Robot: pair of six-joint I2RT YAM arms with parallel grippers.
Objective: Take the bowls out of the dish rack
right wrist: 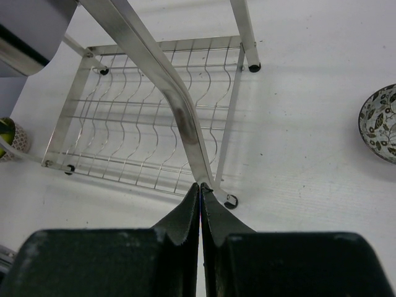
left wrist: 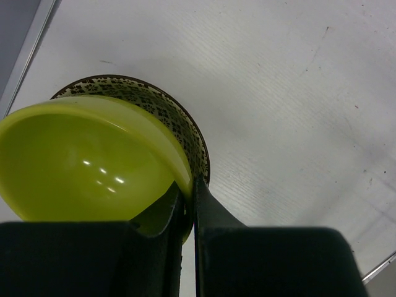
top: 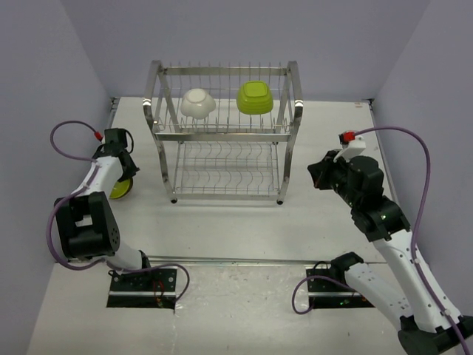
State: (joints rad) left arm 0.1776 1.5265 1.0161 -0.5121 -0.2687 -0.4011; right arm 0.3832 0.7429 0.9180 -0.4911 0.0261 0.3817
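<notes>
Green bowl [left wrist: 80, 161] near table [left wrist: 278, 93] edge

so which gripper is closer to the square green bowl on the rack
Right. The right gripper hangs off the rack's front right corner, the end where the square bowl sits. The left gripper is beyond the rack's left side, holding a round green bowl.

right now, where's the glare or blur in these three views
Top view: soft even light, faint shadows, shine on the rack posts. Left wrist view: small bright glints inside the green bowl. Right wrist view: the near rack post looks soft, with a dark patch on it, and the right gripper is almost black.
</notes>
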